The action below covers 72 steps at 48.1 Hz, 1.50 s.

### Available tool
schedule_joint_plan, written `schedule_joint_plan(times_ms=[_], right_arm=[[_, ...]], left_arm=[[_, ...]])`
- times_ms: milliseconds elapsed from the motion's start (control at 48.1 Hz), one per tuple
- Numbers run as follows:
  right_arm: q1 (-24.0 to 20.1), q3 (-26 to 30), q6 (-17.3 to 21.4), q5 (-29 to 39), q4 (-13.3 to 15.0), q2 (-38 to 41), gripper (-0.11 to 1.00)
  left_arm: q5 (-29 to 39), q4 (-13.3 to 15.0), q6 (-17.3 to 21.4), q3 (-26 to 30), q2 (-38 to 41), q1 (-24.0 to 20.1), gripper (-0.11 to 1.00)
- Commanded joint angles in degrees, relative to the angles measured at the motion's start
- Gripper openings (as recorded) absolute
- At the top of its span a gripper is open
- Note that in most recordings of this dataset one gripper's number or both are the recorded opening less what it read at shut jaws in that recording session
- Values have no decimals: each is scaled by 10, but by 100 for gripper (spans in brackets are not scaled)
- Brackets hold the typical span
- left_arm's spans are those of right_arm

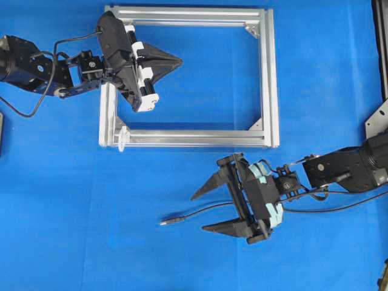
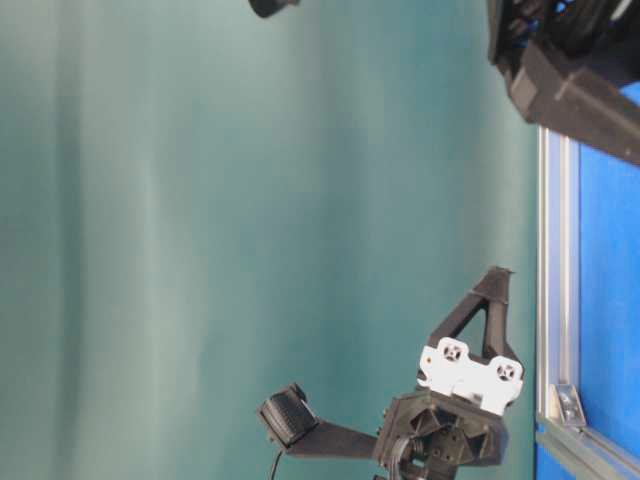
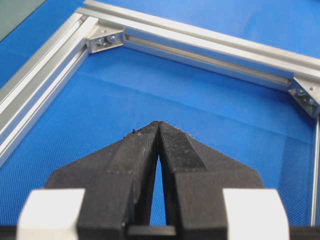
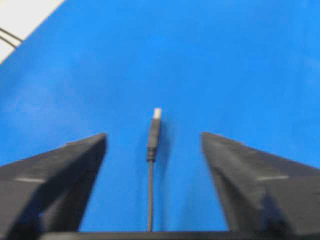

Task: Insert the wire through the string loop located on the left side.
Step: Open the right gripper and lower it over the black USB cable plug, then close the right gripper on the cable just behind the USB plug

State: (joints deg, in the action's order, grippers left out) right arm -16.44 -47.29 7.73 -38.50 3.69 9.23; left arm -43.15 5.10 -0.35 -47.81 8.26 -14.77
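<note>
The wire lies on the blue cloth at the lower middle, its plug pointing left. My right gripper stands open astride it, one finger on each side, touching nothing. In the right wrist view the wire runs up the middle between the fingers to the grey-tipped plug. The string loop is a small whitish thing at the lower left corner of the aluminium frame. My left gripper is shut and empty over the frame's upper left part; its tips meet.
The silver frame's rails and corner brackets lie ahead of the left gripper. The left arm reaches in from the left edge, the right arm from the right. A metal bracket sits at the right edge.
</note>
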Motion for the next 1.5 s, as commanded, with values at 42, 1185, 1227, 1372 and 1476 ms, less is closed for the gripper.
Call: schedule_joint_plan(times_ms=[42, 1185, 1227, 1372, 1476], right_arm=[[-4, 7, 1, 1, -4, -18, 95], [-11, 56, 17, -10, -33, 105, 92], [-11, 59, 16, -11, -33, 107, 87], [-7, 69, 12, -4, -32, 121, 45], [-3, 69, 12, 4, -32, 125, 17]], left_arm=[[-3, -2, 0, 7, -18, 1, 0], [2, -2, 0, 4, -18, 1, 0], [2, -2, 0, 4, -18, 1, 0], [2, -2, 0, 4, -18, 1, 0], [2, -2, 0, 4, -18, 1, 0]])
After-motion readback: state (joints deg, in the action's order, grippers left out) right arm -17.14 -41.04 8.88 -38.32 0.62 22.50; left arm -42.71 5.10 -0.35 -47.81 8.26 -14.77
